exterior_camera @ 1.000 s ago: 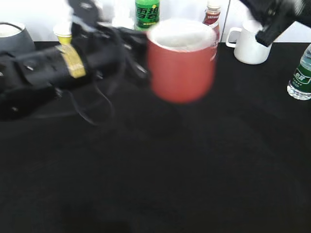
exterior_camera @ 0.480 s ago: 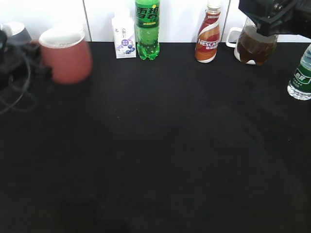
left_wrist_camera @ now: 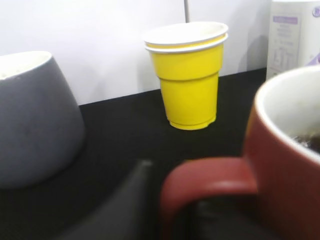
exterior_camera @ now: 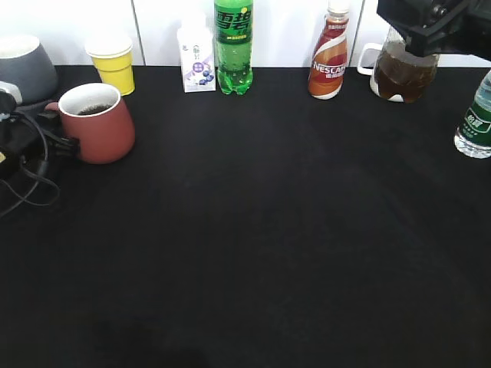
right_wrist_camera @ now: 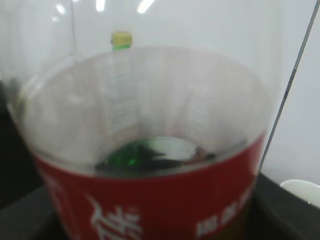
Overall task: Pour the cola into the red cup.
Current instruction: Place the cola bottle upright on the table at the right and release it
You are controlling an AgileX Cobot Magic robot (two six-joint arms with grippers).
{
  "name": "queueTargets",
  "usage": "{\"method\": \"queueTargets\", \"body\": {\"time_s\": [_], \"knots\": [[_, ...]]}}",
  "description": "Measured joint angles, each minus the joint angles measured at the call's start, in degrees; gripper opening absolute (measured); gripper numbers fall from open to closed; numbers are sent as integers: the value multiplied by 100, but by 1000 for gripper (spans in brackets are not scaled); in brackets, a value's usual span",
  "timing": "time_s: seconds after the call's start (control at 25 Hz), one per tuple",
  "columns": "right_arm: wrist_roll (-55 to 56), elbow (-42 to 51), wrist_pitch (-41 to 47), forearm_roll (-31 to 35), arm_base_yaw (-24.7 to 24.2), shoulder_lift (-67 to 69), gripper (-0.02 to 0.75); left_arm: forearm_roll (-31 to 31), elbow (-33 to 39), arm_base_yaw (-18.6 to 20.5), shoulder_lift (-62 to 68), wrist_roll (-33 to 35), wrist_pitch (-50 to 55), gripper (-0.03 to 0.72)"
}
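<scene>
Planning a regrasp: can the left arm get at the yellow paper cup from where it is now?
Probably yes. The left gripper sits at the red cup handle, and the yellow paper cup stands just behind with open black table around it; only the red cup and grey mug crowd the path.

Left arm: only its outer end is in the exterior view, low at the far left edge over the surface, with loose black cabling beside it. Left tool (exterior_camera: 54, 138) is level, dark fingers (left_wrist_camera: 120, 210) opening at the loop handle of the red cup (exterior_camera: 98, 123), as the left wrist view confirms. Right arm: enters at the upper right corner, raised. Right tool (exterior_camera: 418, 34) clamps the cola (exterior_camera: 403, 73) from the side; its fingers do not show in the right wrist view.
</scene>
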Motion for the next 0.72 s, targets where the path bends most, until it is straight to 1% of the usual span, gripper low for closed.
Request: {"method": "queueTargets", "body": {"time_s": [0.04, 0.12, 0.2, 0.28, 0.32, 0.4, 0.48, 0.56, 0.6, 0.72], "knots": [[0, 0, 0, 0, 0, 0, 493, 42, 30, 0, -75, -1, 63, 313], [0, 0, 0, 0, 0, 0, 493, 46, 357, 0, -327, -14, 77, 344], [0, 0, 0, 124, 0, 50, 493, 35, 805, 0, -648, -20, 94, 347], [-24, 0, -62, 547, 0, 309, 493, 46, 1170, 0, -994, -51, 280, 349], [-213, 0, -202, 834, 0, 556, 493, 83, 1307, 0, -1222, -84, 324, 349], [-726, 0, -865, 1346, 0, 1220, 493, 140, 1711, -102, -1910, -177, 355, 349], [-1091, -72, -1373, 1696, 0, 1897, 493, 151, 2036, -381, -2648, -195, 355, 349], [-1276, -317, -1506, 1750, 0, 2478, 493, 181, 2123, -725, -3312, -212, 811, 349], [-1300, -454, -1536, 1761, 0, 2699, 493, 211, 2123, -831, -3586, -212, 1089, 349], [-1324, -619, -1602, 1784, 0, 3036, 493, 253, 2123, -866, -4106, -212, 1516, 349]]}}
